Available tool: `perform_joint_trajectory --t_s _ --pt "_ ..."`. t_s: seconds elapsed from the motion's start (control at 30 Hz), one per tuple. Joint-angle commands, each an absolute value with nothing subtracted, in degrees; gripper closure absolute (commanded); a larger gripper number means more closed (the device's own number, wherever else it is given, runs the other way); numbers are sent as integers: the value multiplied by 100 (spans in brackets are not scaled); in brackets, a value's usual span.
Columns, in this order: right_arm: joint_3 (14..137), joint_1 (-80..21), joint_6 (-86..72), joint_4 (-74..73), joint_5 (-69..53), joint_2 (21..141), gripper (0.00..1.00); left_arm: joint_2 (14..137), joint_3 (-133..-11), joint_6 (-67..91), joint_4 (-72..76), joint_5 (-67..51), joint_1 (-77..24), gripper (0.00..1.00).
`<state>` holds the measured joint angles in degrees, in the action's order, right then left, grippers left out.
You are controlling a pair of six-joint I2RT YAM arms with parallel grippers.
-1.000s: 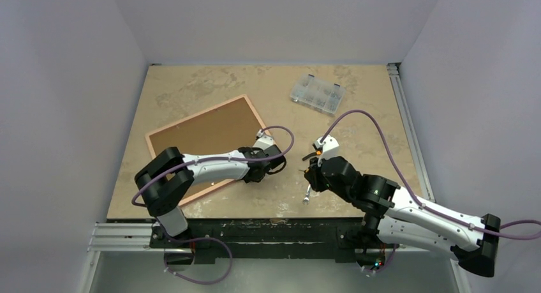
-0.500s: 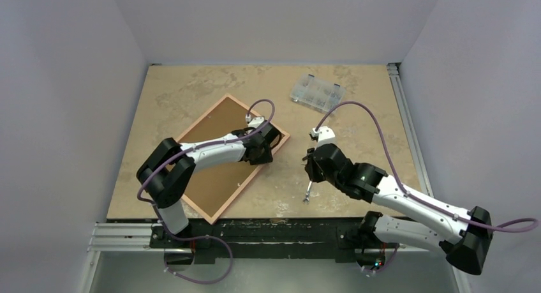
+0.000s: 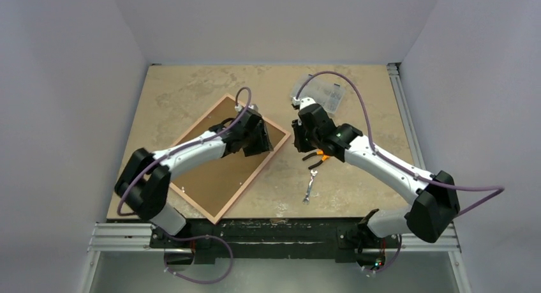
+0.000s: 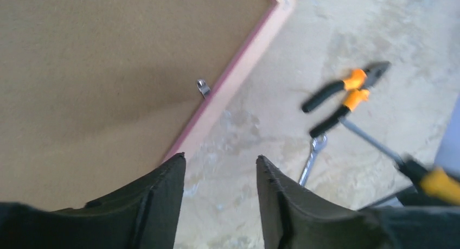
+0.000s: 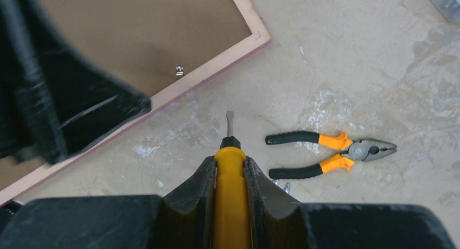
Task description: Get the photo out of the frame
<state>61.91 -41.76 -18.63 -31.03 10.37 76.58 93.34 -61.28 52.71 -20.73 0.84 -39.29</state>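
Top view: the photo (image 3: 220, 178) is lying face down in the pink frame (image 3: 253, 177), left of centre and turned like a diamond, so only its brown backing is showing. The left gripper (image 3: 258, 138) is hanging over the frame's right corner, and I can't tell its opening from up here. The right gripper (image 3: 303, 142) is sitting just right of that corner. Orange-handled pliers (image 3: 317, 156) and a wrench (image 3: 309, 187) are lying on the table below it. A clear parts box (image 3: 332, 95) is peeking out behind the right arm.

Left wrist cam: the fingers (image 4: 163, 200) are standing moderately apart with nothing between them, over the frame's edge. The backing is filling the upper left, and a little metal tab (image 4: 203, 87) is sitting right against the pink rim. The pliers (image 4: 347, 94) are lying at the right.

Right wrist cam: the right gripper is clamping a yellow-handled screwdriver (image 5: 230, 173). Its tip is pointing up-frame at the pink edge, not touching it. The frame corner is poking in at the upper centre.
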Motion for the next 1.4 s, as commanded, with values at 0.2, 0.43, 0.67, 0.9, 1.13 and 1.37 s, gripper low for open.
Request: perform_joint_trajectory --t_s 0.2,0.43,0.67,0.9,1.13,1.37 --pt "7038 -4148 -978 -3333 37 8474 100 6733 -4676 4009 -3149 859 -4563 46" --pt "7505 -4148 -723 -3553 10 8700 100 6817 -4346 4429 -4079 2525 -5832 45" --pt "7223 -4143 -725 -3359 -119 8464 100 7661 -4673 4887 -4631 3360 -6529 44" --pt "6785 -4148 -745 -3118 -77 8179 100 7934 -4383 5017 -4256 3163 -6608 52" --pt "6745 -4140 -723 -2991 70 8241 100 8498 -4450 5112 -3928 3004 -6609 71" --pt "6955 -3791 -383 -2799 95 8385 100 8761 -4470 5221 -3490 2858 -6548 92"
